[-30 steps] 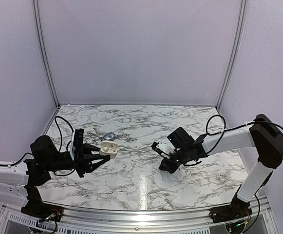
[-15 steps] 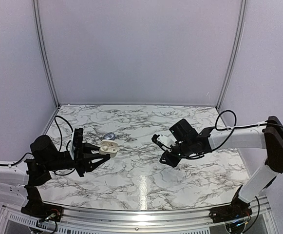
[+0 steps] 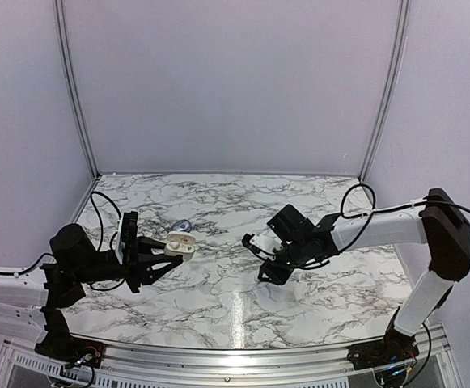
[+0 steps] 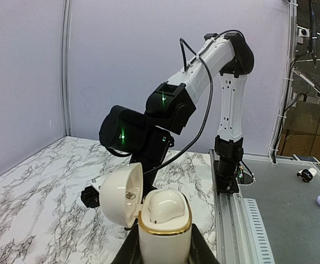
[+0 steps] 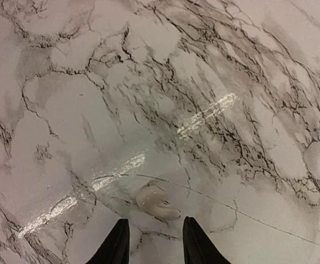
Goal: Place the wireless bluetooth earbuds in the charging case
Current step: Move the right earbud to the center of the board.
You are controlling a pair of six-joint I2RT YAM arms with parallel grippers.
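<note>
Pale lilac walls [image 3: 235, 81] enclose a white surface [image 3: 218, 202] veined in grey marble, with two black-and-white robot arms reaching over it from the near edge.

The right arm [image 3: 380, 226] stretches low across the right half of the surface, its wrist bent down toward the middle. The left arm [image 3: 73, 259] lies along the left side, pointing inward.

The left fingers [image 4: 199, 256] are pressed against the sides of the charging case [image 4: 164, 225]. They hold it upright near the left of the surface, facing the other arm. The case is cream-white with a thin gold band around its mouth. Its lid [image 4: 122, 193] is swung open to one side on the hinge.

The right fingers [image 5: 115, 245] are spread and pinch nothing, and bare marble shows in the gap between their black tips. Just ahead of that gap, one whitish earbud [image 5: 157, 202] lies on its side on the surface, apart from both tips. It sits right of centre, well away from the case in the other arm's grip.

Seen from above, a small blue-grey object [image 3: 181, 225] rests on the marble just behind the raised case. It is too small in that view to say what it is.
</note>
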